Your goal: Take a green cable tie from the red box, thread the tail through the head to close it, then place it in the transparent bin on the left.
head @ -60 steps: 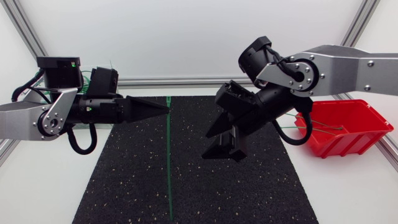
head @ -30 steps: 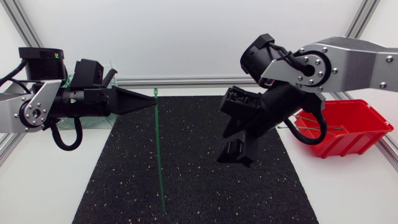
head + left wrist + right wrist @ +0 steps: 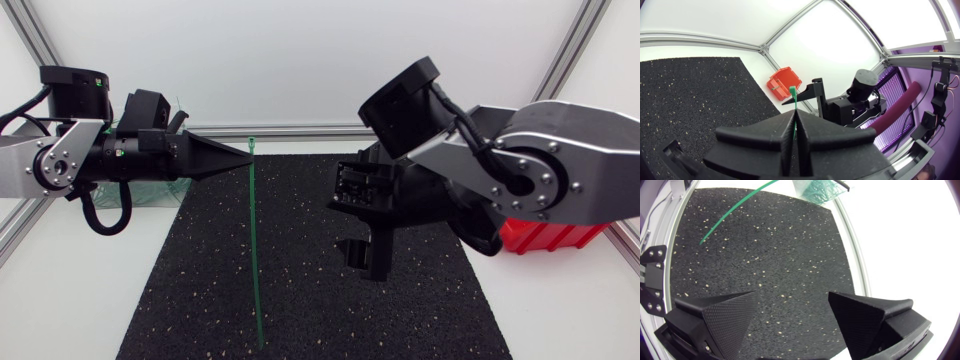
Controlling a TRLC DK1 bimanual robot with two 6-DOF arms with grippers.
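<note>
One green cable tie [image 3: 254, 250], a thin, smooth, flexible strip, runs from its loose tail at lower centre of the head view, over the coarse speckled black mat [image 3: 200, 300], to the left gripper [image 3: 247, 156] at upper left-centre, whose matte wedge fingers pinch it just under the head. One right gripper [image 3: 792, 295], centre-right, gapes empty, well apart from the tie; likely risk: the unsupported tail sways or flexes away when grabbed. Two containers farthest: rigid red box [image 3: 784, 84] at right, transparent bin [image 3: 822, 189] of green ties at left.

black speckled mat [image 3: 330, 310], perhaps rubber, white table [image 3: 570, 320]
</note>
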